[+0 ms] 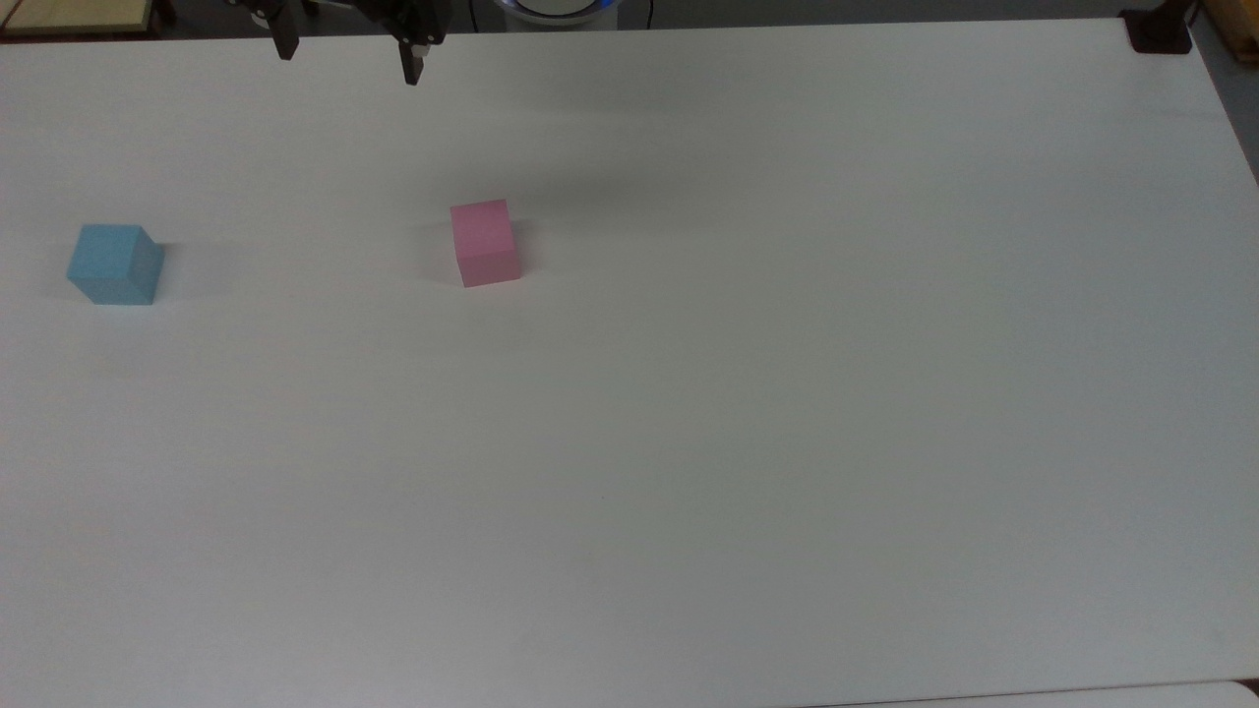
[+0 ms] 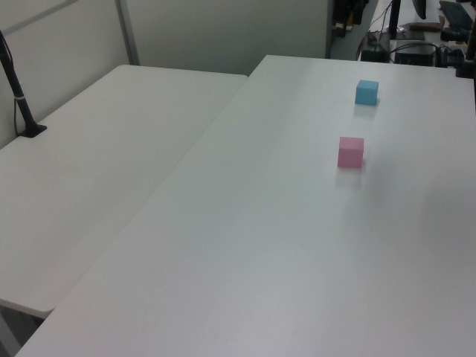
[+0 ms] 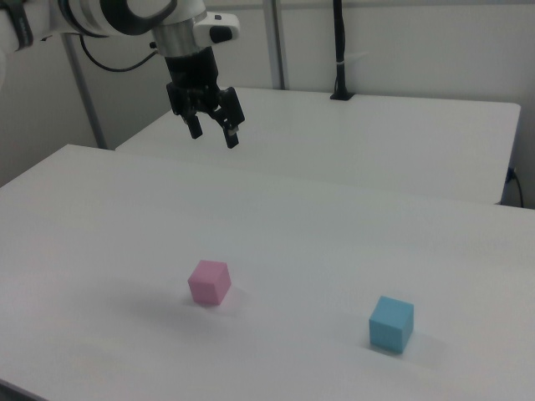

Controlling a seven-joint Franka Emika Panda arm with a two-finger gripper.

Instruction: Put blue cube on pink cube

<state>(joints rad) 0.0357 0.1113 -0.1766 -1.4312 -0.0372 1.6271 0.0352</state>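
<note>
With fingers spread and empty, our gripper (image 3: 213,134) hangs high above the table, the blue cube (image 3: 391,324) lying well off toward the right view's lower right, to the right of the pink cube (image 3: 208,282).

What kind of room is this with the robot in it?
Probably a robot lab or workshop. A robot arm's gripper hangs open above a plain white table with just a blue cube and a pink cube, and a black camera pole stands on a second table.
</note>
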